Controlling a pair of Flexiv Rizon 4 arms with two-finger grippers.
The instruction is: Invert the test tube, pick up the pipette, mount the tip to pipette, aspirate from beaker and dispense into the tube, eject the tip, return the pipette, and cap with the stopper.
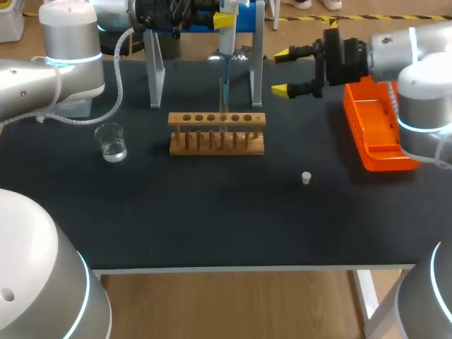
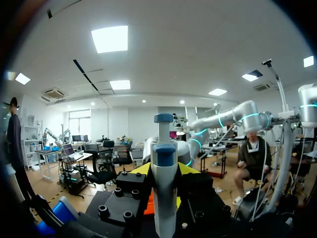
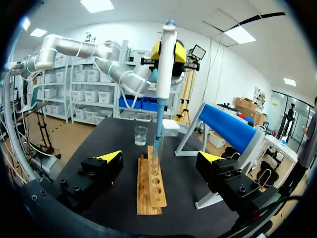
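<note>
My left gripper is shut on the white pipette and holds it upright above the wooden tube rack. The pipette's bluish tip points down into a rack hole, where the test tube stands. The left wrist view shows the pipette between that gripper's yellow fingertips. My right gripper hangs open, right of the pipette and behind the rack, holding nothing. From the right wrist, the pipette and rack lie ahead of this open gripper. The glass beaker holds clear liquid, left of the rack. The small white stopper lies right of it.
An orange tray sits at the table's right side under my right arm. A stand with two metal legs rises behind the rack. The beaker is beyond the rack in the right wrist view.
</note>
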